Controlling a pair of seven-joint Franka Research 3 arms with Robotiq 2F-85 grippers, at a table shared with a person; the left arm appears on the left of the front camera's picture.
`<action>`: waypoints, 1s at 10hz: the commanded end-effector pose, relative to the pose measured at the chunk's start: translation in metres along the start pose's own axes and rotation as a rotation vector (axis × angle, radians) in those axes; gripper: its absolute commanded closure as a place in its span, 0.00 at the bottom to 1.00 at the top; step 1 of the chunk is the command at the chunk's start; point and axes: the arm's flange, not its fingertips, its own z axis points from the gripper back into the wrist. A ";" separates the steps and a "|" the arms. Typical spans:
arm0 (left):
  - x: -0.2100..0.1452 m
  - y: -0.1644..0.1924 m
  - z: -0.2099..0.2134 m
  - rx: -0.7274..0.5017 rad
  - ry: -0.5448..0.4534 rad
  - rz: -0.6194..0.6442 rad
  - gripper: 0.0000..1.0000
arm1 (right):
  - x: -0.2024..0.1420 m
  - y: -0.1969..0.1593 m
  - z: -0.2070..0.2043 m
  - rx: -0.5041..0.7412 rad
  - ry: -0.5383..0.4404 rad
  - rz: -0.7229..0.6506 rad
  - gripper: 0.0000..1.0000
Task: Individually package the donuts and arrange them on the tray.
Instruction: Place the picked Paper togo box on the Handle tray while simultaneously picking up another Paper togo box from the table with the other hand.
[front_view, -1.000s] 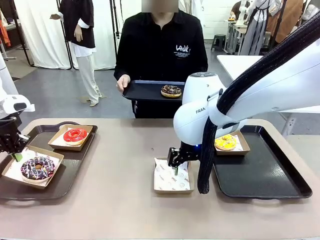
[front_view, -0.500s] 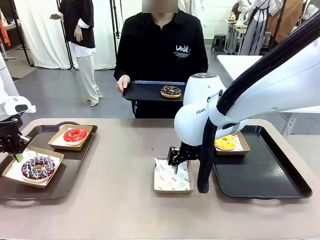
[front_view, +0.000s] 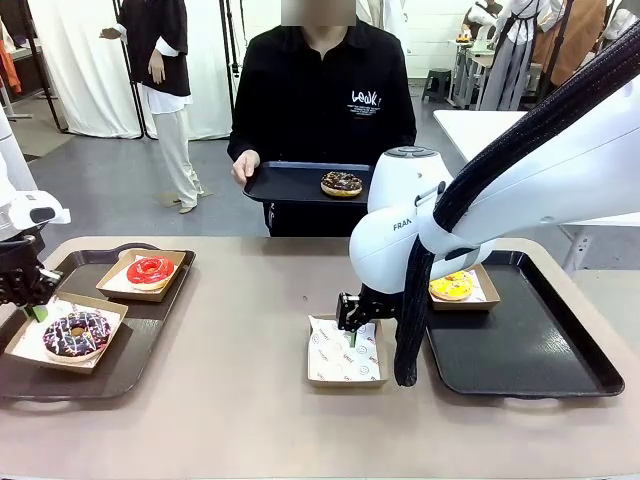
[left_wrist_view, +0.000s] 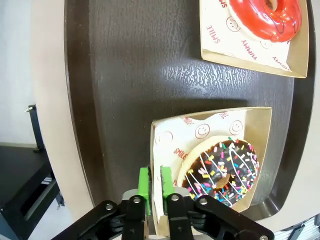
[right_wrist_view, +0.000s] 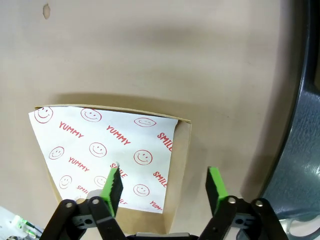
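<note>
Left claw pinches the wall of the carton holding the purple-sprinkled donut on the left tray; red donut boxed behind. Centre: right claw spread astride the empty carton's wall. It should seat squarely before pinching. Yellow donut sits boxed on the right tray. The person's tray carries the last donut.
</note>
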 end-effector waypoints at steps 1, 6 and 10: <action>-0.002 0.001 0.000 0.030 -0.018 0.026 0.09 | -0.002 -0.005 -0.007 -0.020 -0.029 -0.061 1.00; -0.002 0.003 0.002 0.017 -0.020 0.020 0.04 | -0.001 -0.006 -0.008 -0.009 -0.025 -0.101 1.00; -0.003 0.003 0.003 0.005 -0.022 0.020 0.00 | -0.001 -0.007 -0.008 -0.006 -0.019 -0.116 1.00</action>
